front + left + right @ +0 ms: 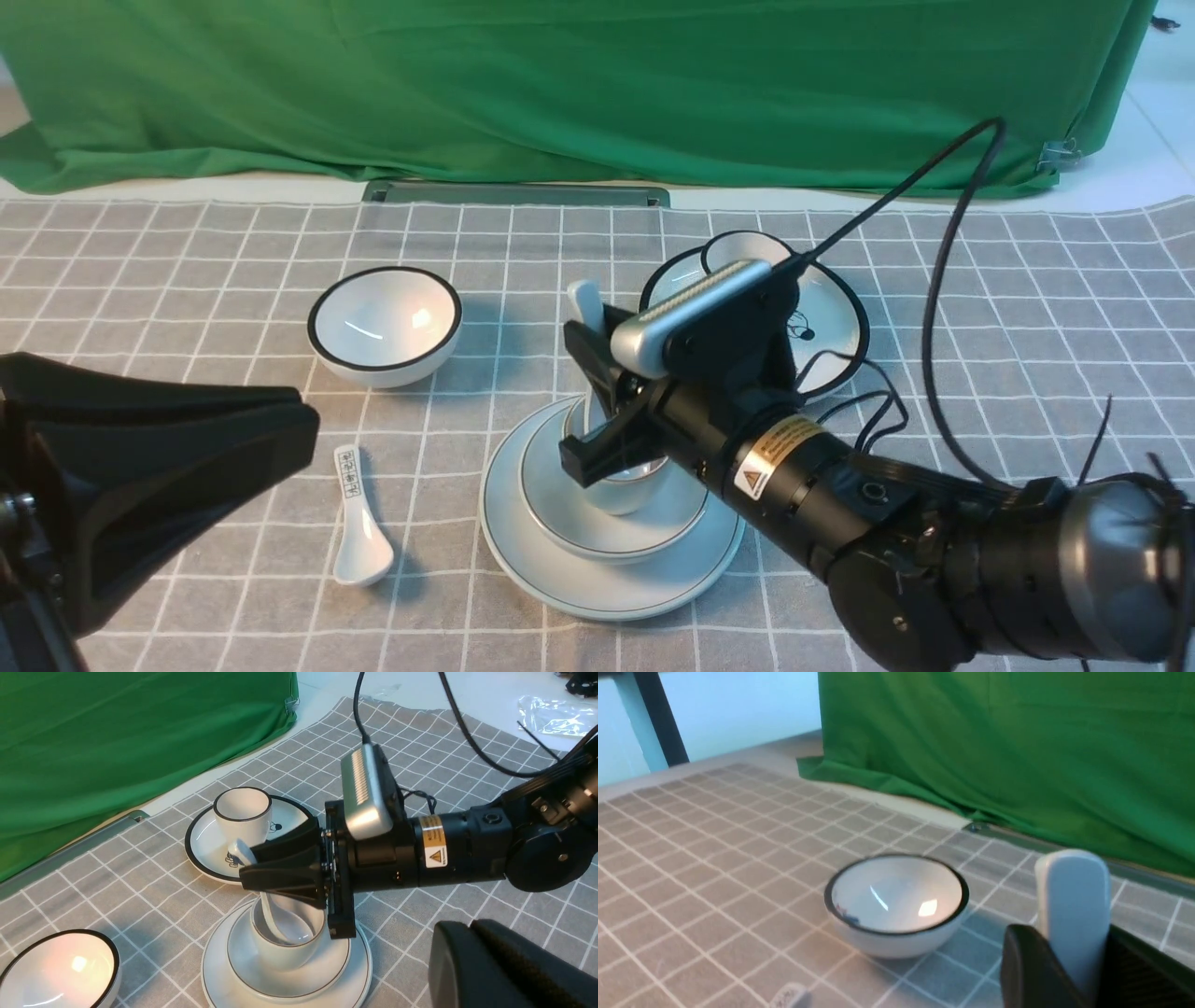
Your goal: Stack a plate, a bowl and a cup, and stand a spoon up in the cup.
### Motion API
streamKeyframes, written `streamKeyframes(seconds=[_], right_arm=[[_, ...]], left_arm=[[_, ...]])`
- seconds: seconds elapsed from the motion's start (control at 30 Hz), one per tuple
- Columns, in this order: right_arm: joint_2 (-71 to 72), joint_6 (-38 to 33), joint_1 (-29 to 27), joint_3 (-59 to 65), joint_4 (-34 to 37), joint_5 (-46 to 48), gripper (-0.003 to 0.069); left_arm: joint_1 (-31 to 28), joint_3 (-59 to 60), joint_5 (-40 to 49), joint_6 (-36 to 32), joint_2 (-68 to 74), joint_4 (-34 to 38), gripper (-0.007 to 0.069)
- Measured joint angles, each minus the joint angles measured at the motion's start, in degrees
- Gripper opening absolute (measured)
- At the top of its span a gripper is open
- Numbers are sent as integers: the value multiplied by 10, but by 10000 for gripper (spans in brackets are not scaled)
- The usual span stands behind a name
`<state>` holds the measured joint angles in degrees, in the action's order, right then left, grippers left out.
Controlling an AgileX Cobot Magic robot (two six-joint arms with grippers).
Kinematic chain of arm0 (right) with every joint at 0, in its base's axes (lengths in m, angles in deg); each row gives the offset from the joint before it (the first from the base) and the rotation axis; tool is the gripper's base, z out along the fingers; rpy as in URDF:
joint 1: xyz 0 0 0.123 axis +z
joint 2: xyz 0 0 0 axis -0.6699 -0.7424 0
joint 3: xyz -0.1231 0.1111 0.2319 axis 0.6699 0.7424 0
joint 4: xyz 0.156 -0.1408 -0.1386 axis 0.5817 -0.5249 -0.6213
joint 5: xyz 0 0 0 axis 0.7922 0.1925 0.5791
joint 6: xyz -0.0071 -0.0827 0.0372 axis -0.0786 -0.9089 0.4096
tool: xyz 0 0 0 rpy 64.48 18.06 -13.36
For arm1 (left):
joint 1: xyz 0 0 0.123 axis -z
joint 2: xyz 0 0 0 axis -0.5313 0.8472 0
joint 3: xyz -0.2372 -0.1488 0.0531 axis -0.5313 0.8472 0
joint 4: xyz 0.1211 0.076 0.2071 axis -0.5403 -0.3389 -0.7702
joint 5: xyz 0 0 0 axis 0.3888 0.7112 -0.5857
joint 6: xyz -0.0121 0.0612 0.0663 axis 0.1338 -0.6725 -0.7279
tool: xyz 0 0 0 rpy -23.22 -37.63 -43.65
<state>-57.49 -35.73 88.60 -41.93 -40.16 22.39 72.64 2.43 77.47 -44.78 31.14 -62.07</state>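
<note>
The pale plate (597, 583) lies at the front centre with the shallow bowl (677, 527) on it and the small cup (621, 497) in the bowl. The long white spoon (586, 303) stands tilted in the cup (280, 952), its scoop (273, 919) inside and its handle (1073, 905) pointing up. My right gripper (588, 401) is shut on the spoon's handle just above the cup. My left gripper (303, 420) hangs shut and empty at the front left, apart from the stack; its fingers (467, 933) touch each other.
A black-rimmed white bowl (385, 322) stands at the back left. A black-rimmed plate (831, 317) with a black-rimmed cup (747, 252) on it sits behind my right arm. A short spoon with printed marks (359, 523) lies left of the stack. Green cloth (560, 84) closes the back.
</note>
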Motion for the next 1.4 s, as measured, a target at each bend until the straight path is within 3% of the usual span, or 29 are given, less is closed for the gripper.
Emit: streamKeyframes(seconds=[0.23, 0.33, 0.57, 0.67, 0.77, 0.9, 1.0, 1.13, 1.4], right_arm=[[-11, -3, 0, 0, 0, 0, 305], [-2, -4, 0, 0, 0, 19, 312], [179, -28, 9, 31, -2, 239, 313], [275, -32, 10, 44, -2, 378, 276], [390, -31, 10, 67, -2, 561, 173], [482, -6, 10, 93, -2, 687, 60], [541, 24, 10, 111, -2, 735, 27], [584, 44, 10, 125, -2, 752, 24], [607, 46, 10, 127, -2, 737, 34]], left_arm=[[0, 0, 0, -18, 0, -3, 10], [0, 1, 1, -19, -2, -6, 10], [0, 99, -68, -19, -115, -7, 10], [0, 168, -128, -14, -173, -7, 10], [0, 268, -223, -12, -239, -7, 10], [0, 351, -323, -9, -276, -7, 10], [0, 400, -381, -7, -283, -7, 10], [0, 446, -394, -7, -284, -7, 11], [0, 463, -327, -7, -285, -7, 11]])
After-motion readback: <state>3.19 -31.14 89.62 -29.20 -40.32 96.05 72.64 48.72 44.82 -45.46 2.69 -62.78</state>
